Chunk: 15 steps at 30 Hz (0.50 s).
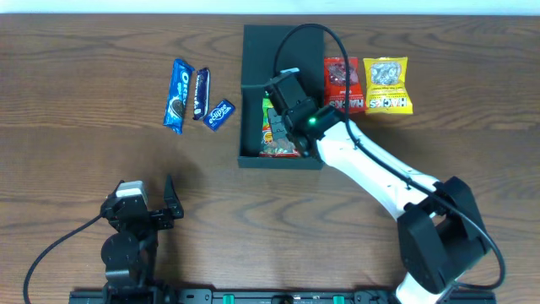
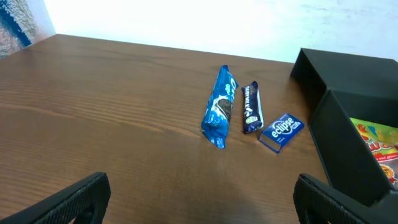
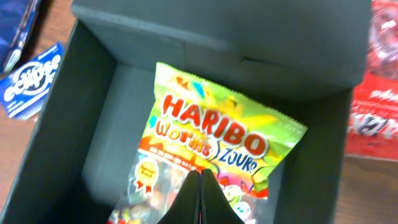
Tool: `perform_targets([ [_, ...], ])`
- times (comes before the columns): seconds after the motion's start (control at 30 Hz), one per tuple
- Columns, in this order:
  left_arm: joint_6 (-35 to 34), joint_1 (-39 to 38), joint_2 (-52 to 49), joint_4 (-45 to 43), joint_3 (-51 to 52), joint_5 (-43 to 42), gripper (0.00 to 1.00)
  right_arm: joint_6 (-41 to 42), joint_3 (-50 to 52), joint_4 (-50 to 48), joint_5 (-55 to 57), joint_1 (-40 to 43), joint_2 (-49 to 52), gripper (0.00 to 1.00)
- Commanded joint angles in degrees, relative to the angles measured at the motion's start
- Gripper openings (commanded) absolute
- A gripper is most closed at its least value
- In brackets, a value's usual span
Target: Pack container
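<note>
The container (image 1: 250, 101) is a dark matte box standing open at the table's middle back, its flap lid laid back; it also shows in the left wrist view (image 2: 348, 118) and the right wrist view (image 3: 81, 112). A green and orange Haribo packet (image 3: 211, 124) lies tilted inside it (image 1: 272, 139). My right gripper (image 3: 200, 173) is down in the box (image 1: 285, 127), fingers pressed together on the middle of the packet. My left gripper (image 2: 202, 205) is open and empty, low over the table at the front left (image 1: 148, 196), apart from everything.
Left of the box lie a blue Oreo pack (image 1: 178, 95), a dark snack bar (image 1: 201, 93) and a small blue Eclipse box (image 1: 220, 113). Right of it lie a red packet (image 1: 343, 83) and a yellow Hacks packet (image 1: 386, 84).
</note>
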<state>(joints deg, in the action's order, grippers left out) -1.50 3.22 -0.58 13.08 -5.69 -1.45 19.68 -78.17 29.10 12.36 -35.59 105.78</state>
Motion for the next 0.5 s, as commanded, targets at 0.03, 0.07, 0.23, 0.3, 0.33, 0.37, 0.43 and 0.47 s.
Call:
perform_targets([
  [0.03, 0.22, 0.09, 0.37, 0.42, 1.64, 0.39, 0.95, -1.20, -1.33, 1.38, -5.11, 2.14, -5.07, 0.01],
  [0.07, 0.22, 0.09, 0.37, 0.42, 1.64, 0.39, 0.95, -2.64, -1.33, 1.60, -5.88, 2.49, -6.19, 0.01],
  [0.23, 0.22, 0.09, 0.37, 0.42, 1.62, 0.39, 0.95, -9.18, -1.33, 4.11, -7.06, 4.72, -11.39, 0.01],
  [0.3, 0.22, 0.09, 0.37, 0.42, 1.64, 0.39, 0.95, -9.31, -1.33, 5.99, -7.06, 5.86, -13.55, 0.01],
  [0.33, 0.22, 0.09, 0.37, 0.42, 1.64, 0.39, 0.95, -9.31, -1.33, 6.97, -7.06, 6.36, -14.51, 0.01],
  [0.37, 0.22, 0.09, 0.37, 0.42, 1.64, 0.39, 0.95, -9.31, -1.33, 8.31, -7.06, 6.93, -15.58, 0.01],
  [0.43, 0.24, 0.09, 0.37, 0.35, 1.64, 0.52, 0.95, -9.31, -1.33, 10.88, -7.06, 7.96, -17.38, 0.01],
  [0.47, 0.22, 0.11, 0.37, 0.24, 1.64, 0.74, 0.95, -9.31, -1.33, 12.31, -7.08, 8.52, -18.21, 0.01],
])
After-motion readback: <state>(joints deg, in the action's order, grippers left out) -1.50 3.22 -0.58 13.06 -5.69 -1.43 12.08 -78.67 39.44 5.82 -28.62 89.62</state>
